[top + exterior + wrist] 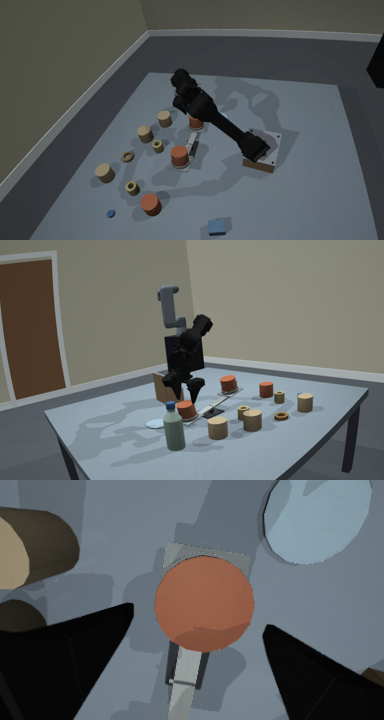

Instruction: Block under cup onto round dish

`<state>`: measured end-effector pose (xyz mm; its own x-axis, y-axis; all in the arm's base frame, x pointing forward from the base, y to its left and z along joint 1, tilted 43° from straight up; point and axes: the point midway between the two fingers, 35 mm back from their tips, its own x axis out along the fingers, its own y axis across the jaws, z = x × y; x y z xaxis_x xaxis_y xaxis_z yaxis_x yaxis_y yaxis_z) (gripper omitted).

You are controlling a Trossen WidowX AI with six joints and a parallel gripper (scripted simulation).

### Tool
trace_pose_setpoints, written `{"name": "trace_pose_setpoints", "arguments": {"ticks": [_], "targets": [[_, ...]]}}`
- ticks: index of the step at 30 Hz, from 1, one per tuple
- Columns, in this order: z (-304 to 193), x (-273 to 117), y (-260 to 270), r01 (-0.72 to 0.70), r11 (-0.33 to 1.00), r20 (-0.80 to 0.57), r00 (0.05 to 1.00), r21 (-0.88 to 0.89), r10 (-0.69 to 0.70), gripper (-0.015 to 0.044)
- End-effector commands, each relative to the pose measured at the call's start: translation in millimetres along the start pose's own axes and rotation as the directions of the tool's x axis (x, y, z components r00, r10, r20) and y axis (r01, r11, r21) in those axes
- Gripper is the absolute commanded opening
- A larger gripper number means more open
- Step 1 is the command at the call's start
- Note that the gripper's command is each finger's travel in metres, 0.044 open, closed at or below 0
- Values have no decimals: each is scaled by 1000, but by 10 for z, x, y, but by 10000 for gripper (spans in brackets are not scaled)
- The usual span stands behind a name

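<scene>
One orange cup (195,122) (186,409) (204,597) stands on the dish-side end of the balance (192,138) (220,401) (187,667). The identical cup (179,156) (228,384) stands on the other end. In the exterior view both cups lean toward the dish side, and the beam slopes down that way. My gripper (186,400) (199,619) is open and empty. Its fingertips are on either side of the dish-side cup in the wrist view, near its top. The pale blue round dish (224,115) (154,423) (320,520) lies beside that end. A small blue block shows.
A green bottle (175,432) stands near the dish-side cup. Tan cylinders (164,119) (217,428), yellow tubes (158,146) (279,397) and a brown ring (126,154) (281,416) lie along one side. A loose orange cylinder (151,204) (266,390) and the blue block (216,227) stand farther off.
</scene>
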<state>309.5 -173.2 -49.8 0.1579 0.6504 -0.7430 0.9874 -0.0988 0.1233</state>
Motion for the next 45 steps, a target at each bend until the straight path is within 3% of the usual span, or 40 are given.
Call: {"name": "trace_pose_setpoints", "arguments": {"ticks": [1, 30, 33, 42, 45], "targets": [[0, 104, -11, 5, 1000, -9, 1000, 8, -5, 440], [-18, 545, -24, 5, 1000, -12, 1000, 7, -5, 440], [-18, 545, -24, 5, 1000, -12, 1000, 7, -5, 361], [-18, 545, -24, 5, 1000, -12, 1000, 7, -5, 301], [-17, 539, -22, 5, 1000, -12, 1000, 7, -5, 222]]}}
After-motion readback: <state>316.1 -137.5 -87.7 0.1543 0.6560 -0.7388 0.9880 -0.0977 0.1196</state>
